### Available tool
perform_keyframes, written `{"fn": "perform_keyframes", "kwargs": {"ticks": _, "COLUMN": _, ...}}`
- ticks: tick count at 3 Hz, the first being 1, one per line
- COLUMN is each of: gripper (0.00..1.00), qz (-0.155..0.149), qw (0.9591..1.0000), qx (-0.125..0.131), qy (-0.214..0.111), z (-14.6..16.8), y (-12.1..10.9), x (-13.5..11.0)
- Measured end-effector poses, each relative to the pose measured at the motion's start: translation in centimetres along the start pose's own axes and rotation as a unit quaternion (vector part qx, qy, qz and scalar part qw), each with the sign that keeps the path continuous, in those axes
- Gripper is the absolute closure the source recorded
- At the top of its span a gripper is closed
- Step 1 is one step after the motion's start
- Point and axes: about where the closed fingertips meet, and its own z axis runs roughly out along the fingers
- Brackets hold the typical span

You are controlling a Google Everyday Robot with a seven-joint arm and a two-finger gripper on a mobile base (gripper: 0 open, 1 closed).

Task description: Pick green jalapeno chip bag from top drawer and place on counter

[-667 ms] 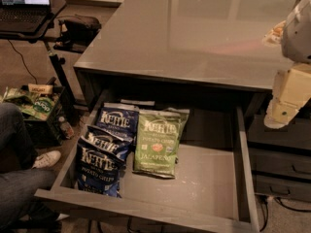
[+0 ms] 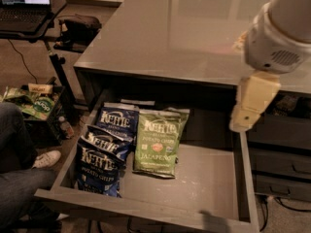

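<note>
The green jalapeno chip bag lies flat in the open top drawer, near its middle and against the blue bags. The grey-brown counter spans the top of the view above the drawer. My gripper, a cream-coloured piece under the white wrist, hangs at the counter's front edge over the drawer's right side. It is to the right of the green bag and higher than it, not touching it, and holds nothing.
Three dark blue Kettle bags lie left of the green bag. Narrow dark stacked drawers are at the right. A laptop on a stand, a floor box of green bags and a person's shoe are at the left.
My arm has moved left, further into view, bringing the gripper from beyond the drawer's right side to above it. The bags have not moved.
</note>
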Motion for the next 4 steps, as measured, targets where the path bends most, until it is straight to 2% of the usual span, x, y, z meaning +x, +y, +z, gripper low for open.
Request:
{"fn": "perform_keyframes", "kwargs": {"ticks": 1, "gripper": 0.0, "qz": -0.013, "qw": 0.9991, "qx": -0.038, "qy": -0.014, "z": 4.0, "y": 0.7, "x": -4.1}}
{"fn": "perform_keyframes", "kwargs": {"ticks": 2, "gripper": 0.0, "qz": -0.016, "qw": 0.9956, "qx": -0.089, "qy": -0.024, "z": 7.9, "y": 1.8, "x": -6.9}}
{"fn": "perform_keyframes", "kwargs": {"ticks": 3, "gripper": 0.0, "qz": -0.015, "qw": 0.9953, "qx": -0.092, "qy": -0.025, "z": 8.1, "y": 1.8, "x": -7.0}}
{"fn": "perform_keyframes", "kwargs": {"ticks": 4, "gripper": 0.0, "qz": -0.015, "qw": 0.9963, "qx": -0.078, "qy": -0.032, "z": 9.3, "y": 2.3, "x": -7.9}}
